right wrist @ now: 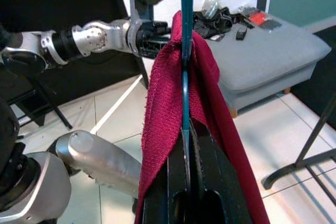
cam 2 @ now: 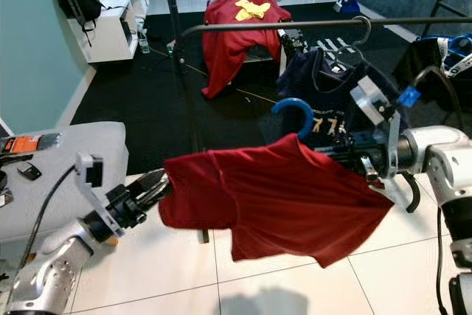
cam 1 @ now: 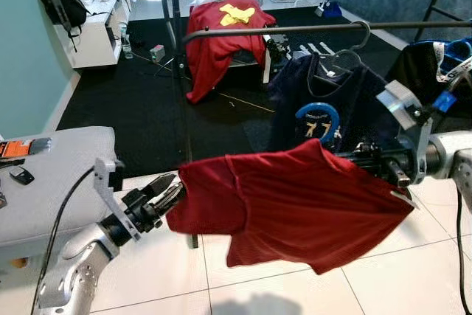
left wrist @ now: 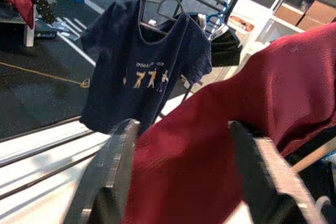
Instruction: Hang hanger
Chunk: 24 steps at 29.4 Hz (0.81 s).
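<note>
I hold a red shirt (cam 1: 295,208) on a blue hanger (cam 2: 293,112) stretched between my two arms, in front of the clothes rail (cam 1: 310,29) and below its bar. The hanger's hook rises above the shirt's collar, short of the bar. My right end effector (cam 1: 369,158) is closed on the hanger's arm at the shirt's right shoulder; in the right wrist view the thin blue hanger runs straight between the two black fingers (right wrist: 210,171), red fabric draped to either side. My left end effector (cam 1: 168,188) meets the shirt's left sleeve; in the left wrist view its fingers (left wrist: 113,166) stand apart with red cloth between them, and I cannot tell whether they grip it. The shirt's hem hangs loose over the white tiled floor (cam 1: 383,278).

A navy shirt (cam 1: 346,101) with pale lettering hangs from the rail on a grey hanger (cam 1: 352,48), just behind the red one. A dark garment (cam 1: 424,60) hangs farther right. To my left is a grey padded bench (cam 1: 59,167) with small objects on it. Beyond the rail, on black carpet (cam 1: 140,101), red cloth with a yellow patch (cam 1: 225,35) covers a piece of furniture, and a white shelf unit (cam 1: 92,31) stands against the teal wall.
</note>
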{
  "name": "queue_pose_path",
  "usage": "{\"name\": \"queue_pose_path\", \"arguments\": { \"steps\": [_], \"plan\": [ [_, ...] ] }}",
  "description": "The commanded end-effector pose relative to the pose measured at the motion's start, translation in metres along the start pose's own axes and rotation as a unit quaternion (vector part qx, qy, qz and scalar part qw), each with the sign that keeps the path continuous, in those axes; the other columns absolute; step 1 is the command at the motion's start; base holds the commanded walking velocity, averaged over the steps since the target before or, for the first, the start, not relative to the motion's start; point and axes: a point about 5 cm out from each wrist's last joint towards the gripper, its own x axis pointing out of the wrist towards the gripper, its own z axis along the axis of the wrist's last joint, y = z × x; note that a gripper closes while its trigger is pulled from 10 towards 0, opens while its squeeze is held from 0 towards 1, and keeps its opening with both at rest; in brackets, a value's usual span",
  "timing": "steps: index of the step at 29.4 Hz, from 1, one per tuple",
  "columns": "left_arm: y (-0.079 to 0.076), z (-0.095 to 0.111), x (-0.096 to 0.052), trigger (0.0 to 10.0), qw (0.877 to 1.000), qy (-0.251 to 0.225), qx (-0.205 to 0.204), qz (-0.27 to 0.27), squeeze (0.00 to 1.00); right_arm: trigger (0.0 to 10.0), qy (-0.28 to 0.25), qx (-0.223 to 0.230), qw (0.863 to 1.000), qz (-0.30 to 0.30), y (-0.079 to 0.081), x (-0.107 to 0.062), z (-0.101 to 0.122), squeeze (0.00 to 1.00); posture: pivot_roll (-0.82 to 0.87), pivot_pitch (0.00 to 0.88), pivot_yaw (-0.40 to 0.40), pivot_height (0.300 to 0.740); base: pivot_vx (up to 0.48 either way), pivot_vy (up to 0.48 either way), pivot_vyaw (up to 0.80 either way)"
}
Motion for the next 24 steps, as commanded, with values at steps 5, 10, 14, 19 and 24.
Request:
{"name": "queue_pose_path", "arguments": {
  "steps": [5, 10, 14, 19, 24],
  "plan": [
    [0.001, 0.001, 0.000, 10.0, 1.000, -0.018, -0.024, 0.010, 1.00, 10.0, -0.028, -0.026, 0.999, 0.013, 0.002, 0.001, 0.017, 0.00, 0.03, 0.055, -0.001, 0.740, 0.000, 0.000, 0.00],
    [-0.001, 0.005, -0.001, 10.0, 0.999, -0.034, -0.038, 0.010, 1.00, 10.0, -0.055, -0.038, 0.998, 0.009, 0.000, -0.003, 0.027, 0.00, 0.03, 0.058, 0.000, 0.740, 0.000, 0.000, 0.00],
    [0.001, 0.005, -0.004, 10.0, 0.998, -0.037, -0.028, 0.031, 1.00, 10.0, -0.063, -0.048, 0.997, -0.012, -0.004, -0.004, 0.030, 0.00, 0.02, 0.059, -0.001, 0.740, 0.000, 0.000, 0.00],
    [0.022, 0.020, -0.015, 10.0, 0.991, -0.060, 0.041, 0.114, 1.00, 10.0, -0.062, -0.055, 0.996, -0.038, -0.009, -0.005, 0.031, 0.00, 0.02, 0.062, -0.006, 0.740, 0.000, 0.000, 0.00],
    [0.033, 0.039, -0.019, 10.0, 0.964, -0.029, 0.208, 0.160, 1.00, 10.0, -0.063, -0.056, 0.995, -0.048, -0.011, -0.004, 0.030, 0.00, 0.03, 0.061, -0.014, 0.740, 0.000, 0.000, 0.00]
  ]
}}
